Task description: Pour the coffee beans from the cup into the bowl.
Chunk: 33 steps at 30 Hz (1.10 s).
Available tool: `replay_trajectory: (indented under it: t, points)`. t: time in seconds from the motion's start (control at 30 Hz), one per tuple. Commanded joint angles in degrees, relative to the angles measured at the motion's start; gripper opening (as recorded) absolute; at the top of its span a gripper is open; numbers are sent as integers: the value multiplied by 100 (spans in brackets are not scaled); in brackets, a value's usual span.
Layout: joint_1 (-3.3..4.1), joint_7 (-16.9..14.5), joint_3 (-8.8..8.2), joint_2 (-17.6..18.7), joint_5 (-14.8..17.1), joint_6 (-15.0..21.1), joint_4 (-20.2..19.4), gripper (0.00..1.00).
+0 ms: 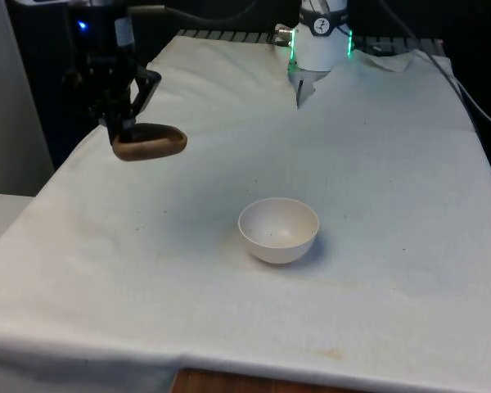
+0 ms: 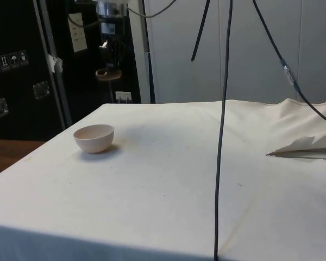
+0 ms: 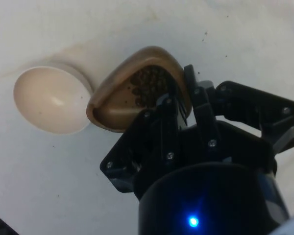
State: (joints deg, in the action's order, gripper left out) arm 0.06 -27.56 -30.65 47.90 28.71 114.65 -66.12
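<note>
**A:** Cup (image 1: 150, 142) check: it's brown, squeezed oval, with dark coffee beans (image 3: 148, 83) inside, held in the air off the surface (image 1: 376, 205) at the front view's left. Bowl (image 1: 278, 230)?

**B:** White, nothing in it, sitting mid-surface, well apart from the cup. The cup's long axis runs toward the front view's right, roughly level. The gripper (image 1: 124, 127) hangs down, fingers clamped on its rim.

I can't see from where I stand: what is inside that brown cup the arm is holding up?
Dark coffee beans lie inside the cup, seen from the wrist. The gripper on its rim hides part of them. The bowl looks empty.
</note>
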Motion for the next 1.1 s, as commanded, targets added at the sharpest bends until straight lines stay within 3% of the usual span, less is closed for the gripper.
replay_trajectory:
  t: [0.0, 0.2, 0.23, 0.27, 0.5, 0.53, 0.57, 0.83, 0.87, 0.9, 1.07]
  points:
    - [46, 57, -34, -52, -40, -40, -29, 0]
    - [143, 212, -34, -183, -160, -97, -52, 0]
    - [103, 189, 0, -155, -143, -115, 0, 0]
    - [155, 235, -34, -201, -183, -97, -52, 0]
    - [264, 390, -46, -367, -441, -160, -63, 0]
    - [201, 350, 0, -309, -390, -195, 0, 0]
    - [275, 413, -40, -384, -481, -160, -63, 0]
    - [401, 602, -29, -487, -814, -172, -74, 0]
    - [344, 567, 11, -441, -779, -218, -11, 0]
    - [413, 619, -29, -498, -848, -172, -74, 0]
    - [516, 756, 6, -533, -974, -183, -80, 0]
